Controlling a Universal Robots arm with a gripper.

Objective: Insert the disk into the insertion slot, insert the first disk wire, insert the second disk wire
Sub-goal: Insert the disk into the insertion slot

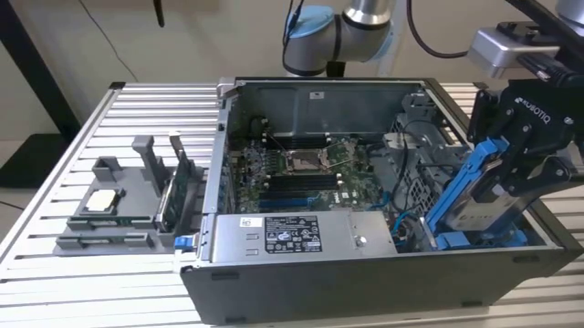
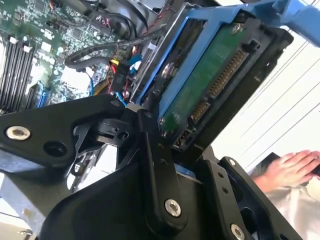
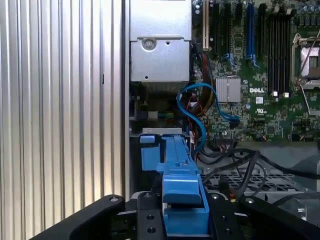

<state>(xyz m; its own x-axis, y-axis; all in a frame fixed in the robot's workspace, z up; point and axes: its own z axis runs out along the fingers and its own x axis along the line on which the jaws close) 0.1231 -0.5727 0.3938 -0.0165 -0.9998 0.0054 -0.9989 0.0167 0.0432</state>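
In the exterior view my gripper (image 1: 511, 174) is shut on the disk (image 1: 479, 198), a silver-grey drive in a bright blue carrier. The disk hangs steeply tilted over the open computer case's right end in that view. Its lower end is down by the insertion slot (image 1: 474, 239), a grey metal bay with blue rails. The second wrist view shows the disk's green circuit side and connectors (image 2: 210, 85) between my black fingers (image 2: 155, 165). In the first wrist view the blue carrier (image 3: 182, 185) points toward the bay's blue rail (image 3: 150, 150). A blue cable (image 3: 200, 110) and black cables (image 3: 235, 170) lie beside the bay; which are the disk wires I cannot tell.
The case (image 1: 365, 287) lies open on a slatted metal table (image 1: 55, 273). Inside are the grey labelled power-supply box (image 1: 292, 232) and the motherboard (image 1: 301, 171). A grey fixture with parts (image 1: 119, 205) stands at the exterior view's left. A person's hand (image 2: 290, 167) is visible beyond the disk.
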